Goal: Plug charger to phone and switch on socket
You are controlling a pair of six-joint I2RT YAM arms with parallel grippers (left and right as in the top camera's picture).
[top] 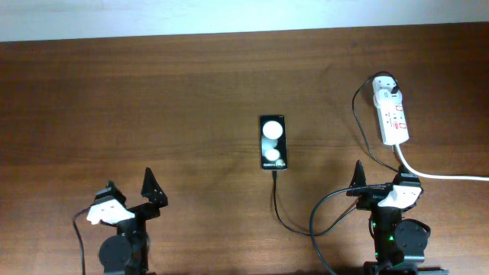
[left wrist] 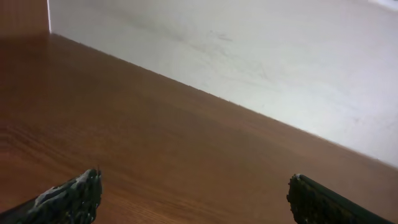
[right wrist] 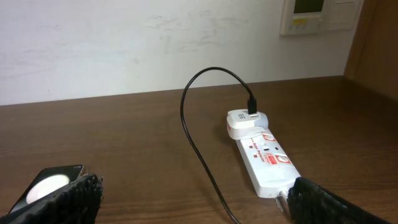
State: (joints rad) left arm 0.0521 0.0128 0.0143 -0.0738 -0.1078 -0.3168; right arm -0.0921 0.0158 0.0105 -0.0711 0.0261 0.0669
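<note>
Loosely, the charger loops between socket and phone; left pincer and right pincer both spread.

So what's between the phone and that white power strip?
Only bare table and the charger cable, looping close beside the socket, seen in the overhead view.

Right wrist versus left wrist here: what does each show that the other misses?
Only the right wrist view shows the socket, the charger with its white head plugged into it, a corner of the phone and a wall panel, all past the open right gripper. Only the left wrist view shows the left gripper, open over bare wood. Both show the brown table and a pale wall.
</note>
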